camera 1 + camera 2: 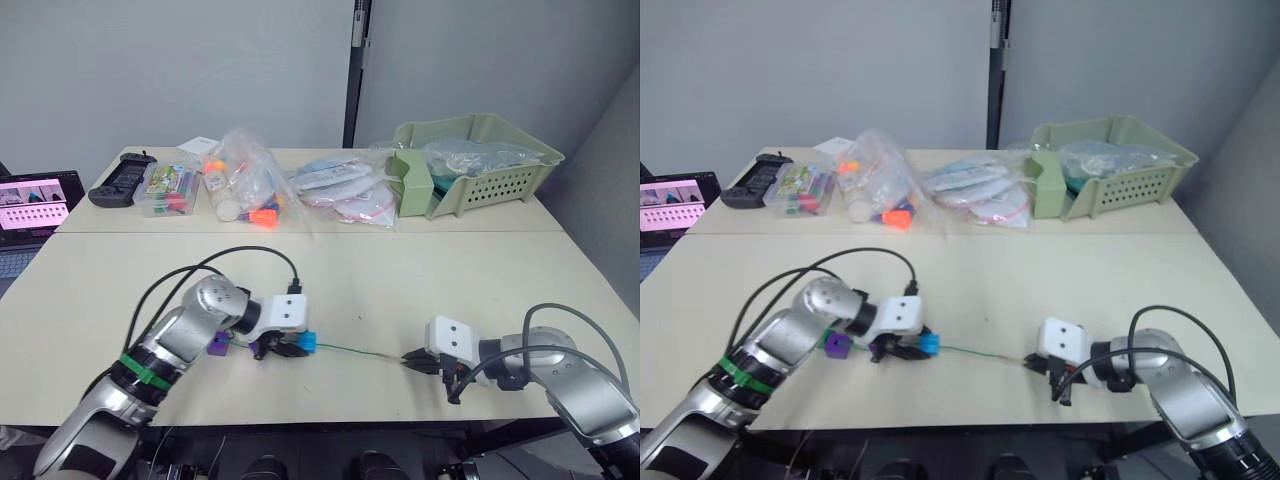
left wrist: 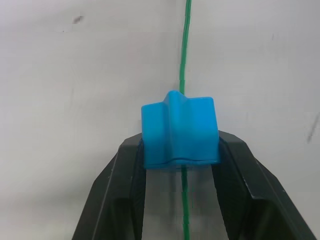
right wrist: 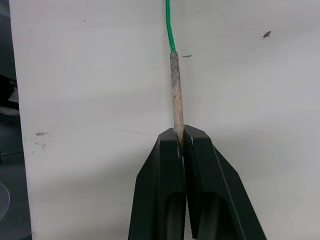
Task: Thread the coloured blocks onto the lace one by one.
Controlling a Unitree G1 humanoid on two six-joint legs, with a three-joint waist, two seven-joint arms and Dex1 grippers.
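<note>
- Left eye view: the left gripper [image 1: 290, 347] lies low over the table [image 1: 400, 270] near its front edge, clamped on the blue cube [image 1: 306, 342]. A purple cube [image 1: 217, 346] sits just behind the gripper, beside the forearm, and another purple cube [image 1: 258, 349] shows under the gripper body. The lace [image 1: 350, 349] runs as a thin green line across the table from the blue cube to the right gripper [image 1: 412, 359], which also lies near the front edge with its fingers pressed together on the lace's end.
- Right eye view: the same layout. Along the far edge are clear bags of toys [image 1: 880, 185], a black controller [image 1: 752, 180] and a pale green basket [image 1: 1110, 165].
- Left wrist view: the two black fingers [image 2: 122, 190] grip the blue cube from either side, open only as wide as the cube. The green lace enters the cube at its far face and comes out between the fingers.
- Right wrist view: the fingers [image 3: 162, 190] are closed tight on the pale stiff tip [image 3: 176, 95] of the lace, which sticks out ahead of them, the green cord going on beyond it over the table.
</note>
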